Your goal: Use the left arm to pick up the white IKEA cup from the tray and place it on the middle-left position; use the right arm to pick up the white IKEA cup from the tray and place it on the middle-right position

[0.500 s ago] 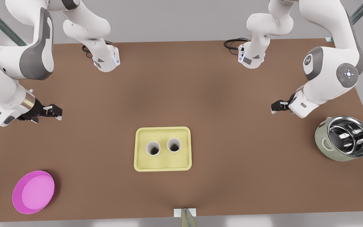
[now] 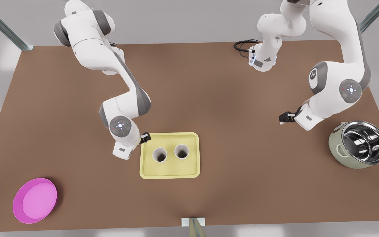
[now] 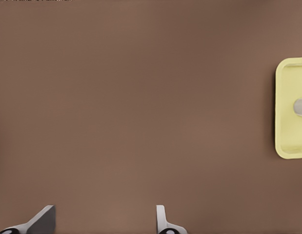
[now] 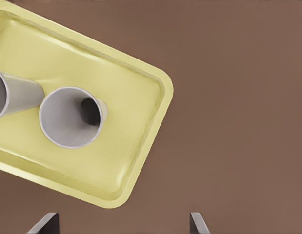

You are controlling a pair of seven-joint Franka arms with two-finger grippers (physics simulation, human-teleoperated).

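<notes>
the right pincer (image 2: 145, 137) is hanging over the far corner of the tray (image 2: 169, 176) on the front view's left, its fingers standing apart with nothing between them (image 4: 120, 222). just beyond it, inside the tray, the near cup (image 2: 160, 154) is standing upright with its mouth facing up, and in the right wrist view this cup (image 4: 68, 117) is sitting a little ahead of the spread fingers. the far cup (image 2: 181, 151) is standing just beside it, toward the front view's right, the 2 close together but not touching. both are resting on the tray floor (image 4: 141, 146), near its middle.

the left pincer (image 2: 285, 117) is waiting well apart from the tray, on the front view's right, pointing toward it. its fingers are also spread and empty (image 3: 104, 219), and its wrist view is catching the tray's end (image 3: 287, 146) and a sliver of a cup (image 3: 301, 107) off to one side.

so the right arm is by far the nearer one. judging from this, the coming move is turning on a short drop and shift from the tray corner inward, so the fingers are straddling the near cup's upright wall. neither cup is lifted yet, and the bare tabletop (image 2: 209, 98) on both sides is awaiting them.
</notes>
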